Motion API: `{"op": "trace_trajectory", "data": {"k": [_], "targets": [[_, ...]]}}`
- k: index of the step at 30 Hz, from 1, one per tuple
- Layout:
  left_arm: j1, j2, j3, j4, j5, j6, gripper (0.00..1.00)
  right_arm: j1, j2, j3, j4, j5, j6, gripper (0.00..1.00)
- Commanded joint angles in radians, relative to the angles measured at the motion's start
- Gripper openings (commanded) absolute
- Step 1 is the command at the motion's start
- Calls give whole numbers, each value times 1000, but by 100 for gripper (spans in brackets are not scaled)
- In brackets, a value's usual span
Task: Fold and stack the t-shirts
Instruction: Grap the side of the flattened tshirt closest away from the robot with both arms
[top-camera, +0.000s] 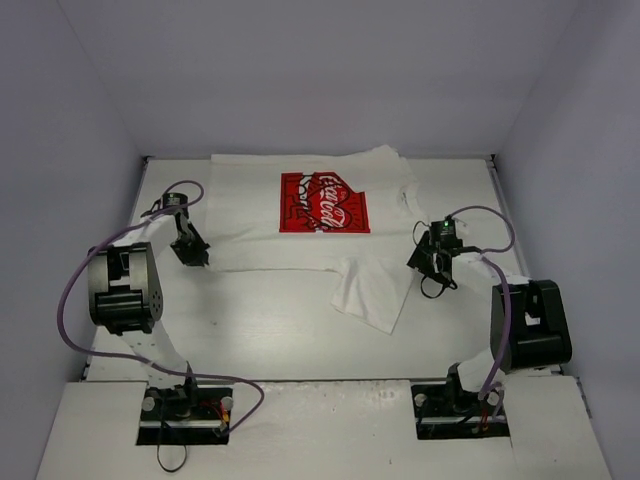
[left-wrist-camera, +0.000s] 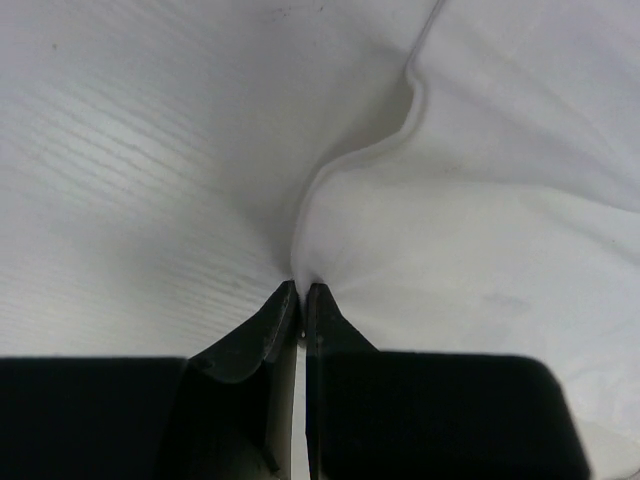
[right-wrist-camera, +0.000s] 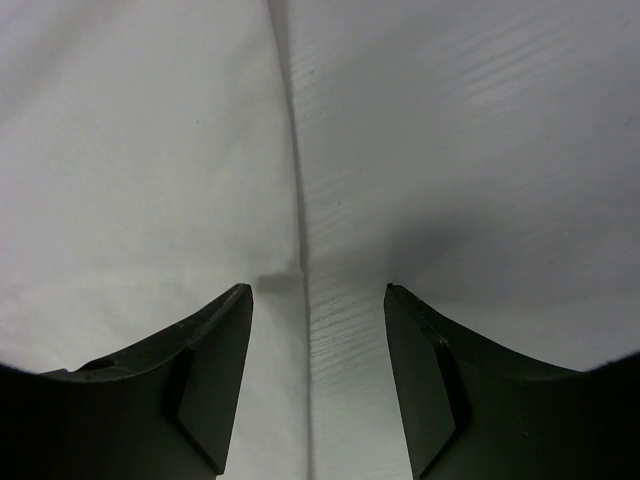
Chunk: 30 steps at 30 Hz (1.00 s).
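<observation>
Left tool (left-wrist-camera: 302, 292) is gripping the shirt (top-camera: 250, 205) by its hem, fingers pressed shut on the fabric. I am seeing the right tool (right-wrist-camera: 318, 292) hanging open above the opposite edge. Shirt is lying spread on the surface (top-camera: 270, 330), print (top-camera: 324, 203) up.

On my remote feed: a white table (top-camera: 260, 330), faintly ribbed, closed in by plain pale walls (top-camera: 300, 70) at left, right and far; a white board (top-camera: 330, 435) spans the near edge.
</observation>
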<state>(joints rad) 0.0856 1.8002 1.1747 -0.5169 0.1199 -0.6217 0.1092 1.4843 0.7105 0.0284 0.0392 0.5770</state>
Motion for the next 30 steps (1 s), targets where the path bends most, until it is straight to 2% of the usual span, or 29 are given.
{"op": "trace_trajectory", "data": {"k": [1,8,20,26,30], "targets": [[-7,-101,4,-44,-36,27,0,65,42,19,21,39,48,52],[-9,-103,-6,-43,-36,28,0,109,98,11,20,103,86,47],[-6,-114,-7,-45,-34,26,0,124,161,22,-16,216,98,44],[-6,-124,-5,-53,-42,23,0,130,161,7,-25,177,108,39],[-6,-137,-3,-55,-48,20,0,139,107,-24,-67,166,112,40]]}}
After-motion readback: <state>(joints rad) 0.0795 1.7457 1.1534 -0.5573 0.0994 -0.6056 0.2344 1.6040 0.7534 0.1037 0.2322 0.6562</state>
